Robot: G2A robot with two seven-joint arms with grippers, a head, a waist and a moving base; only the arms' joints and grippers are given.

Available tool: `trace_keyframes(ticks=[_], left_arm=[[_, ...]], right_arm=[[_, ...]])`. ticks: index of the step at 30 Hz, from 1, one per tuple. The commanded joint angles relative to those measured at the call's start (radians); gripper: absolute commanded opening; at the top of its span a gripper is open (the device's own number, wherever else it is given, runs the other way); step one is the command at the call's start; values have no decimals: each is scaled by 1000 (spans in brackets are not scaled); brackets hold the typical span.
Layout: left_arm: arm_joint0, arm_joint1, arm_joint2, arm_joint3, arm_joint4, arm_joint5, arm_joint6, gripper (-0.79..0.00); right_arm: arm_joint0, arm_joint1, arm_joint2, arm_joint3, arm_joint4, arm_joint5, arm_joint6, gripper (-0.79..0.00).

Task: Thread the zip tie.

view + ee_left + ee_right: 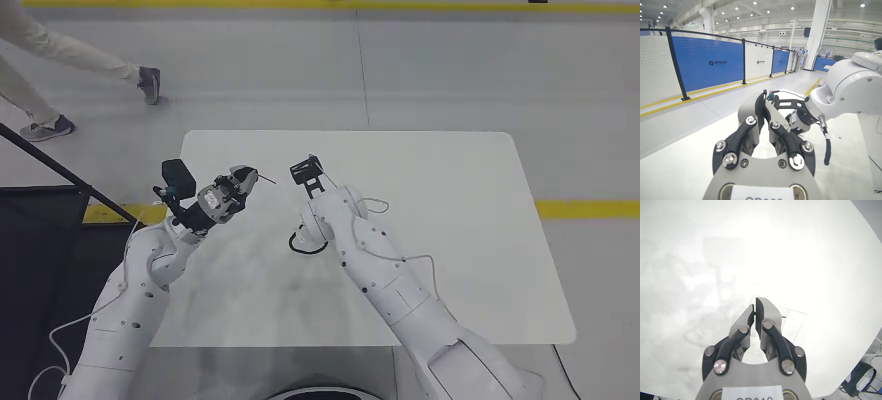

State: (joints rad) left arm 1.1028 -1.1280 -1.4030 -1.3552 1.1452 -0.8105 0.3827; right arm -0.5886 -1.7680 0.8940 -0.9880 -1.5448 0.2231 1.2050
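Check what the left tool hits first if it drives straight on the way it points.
Probably the right wrist bracket, which sits just beyond the left tool tips. The top view shows a gap between them, so how far is unclear.

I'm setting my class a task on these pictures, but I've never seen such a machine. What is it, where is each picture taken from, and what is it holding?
It is a robot with two white arms, each ending in a two-fingered gripper, at a white table. One picture looks down from above the arms; the other two come from cameras on the wrists, looking along the fingers. The left gripper is shut on a thin black zip tie, whose end sticks out. The right gripper points down at the table and pinches a thin black strip; whether that is the same tie, I cannot tell.
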Motion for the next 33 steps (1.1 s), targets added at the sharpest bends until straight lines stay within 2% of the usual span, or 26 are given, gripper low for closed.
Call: trace_keyframes(ticks=[1,16,33], left_arm=[[0,0,0,0,0,0,0,-785],[0,0,0,0,0,0,0,-785],[0,0,0,0,0,0,0,-785]], right_arm=[[0,-2,2,3,-1,0,-3,-785],[-43,-10,8,-58,-74,25,19,-763],[-118,-9,50,-168,-150,43,-15,-785]])
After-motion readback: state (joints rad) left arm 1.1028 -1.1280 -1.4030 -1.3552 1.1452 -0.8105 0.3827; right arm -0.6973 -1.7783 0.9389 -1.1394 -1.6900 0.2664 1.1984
